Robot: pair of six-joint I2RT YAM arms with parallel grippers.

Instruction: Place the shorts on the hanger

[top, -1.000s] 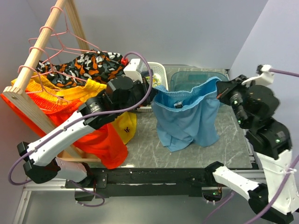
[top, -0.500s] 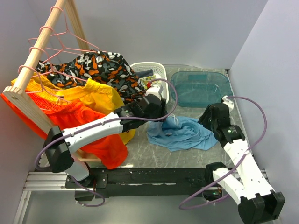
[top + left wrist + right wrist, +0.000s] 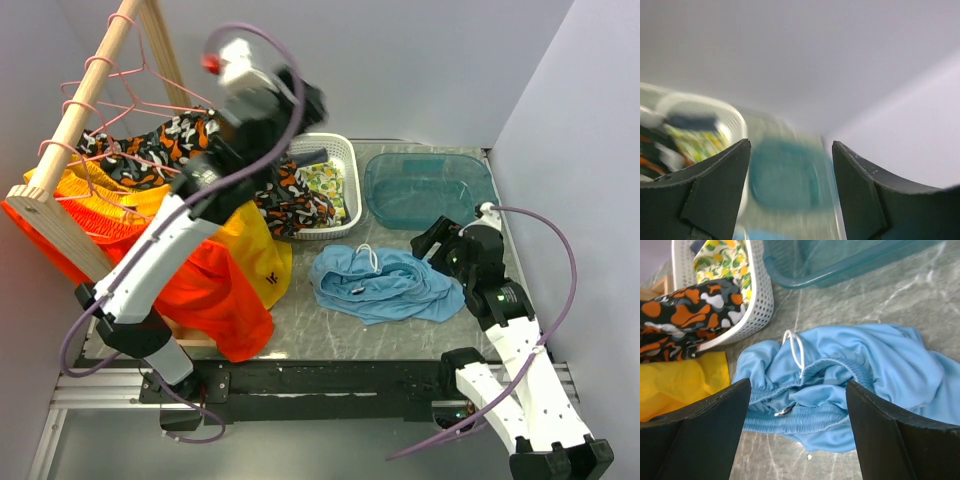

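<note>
grey marble tabletop (image 3: 400,335): sky-blue shorts (image 3: 385,285) crumpled, unhung. pink wire hanger (image 3: 110,62) on wooden rack (image 3: 75,125), well apart. left gripper (image 3: 790,190), right gripper (image 3: 797,430): jaws apart, empty. hanging not yet begun.

open tool (image 3: 797,386) over crumpled shorts (image 3: 870,365) beside white basket (image 3: 762,300).

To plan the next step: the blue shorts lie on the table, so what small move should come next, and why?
Probably lower the right gripper onto the waistband of the shorts and close. They lie on the table, held by neither arm; that gripper's open jaws hover above the waistband, while the left gripper, also open, is up high.
</note>
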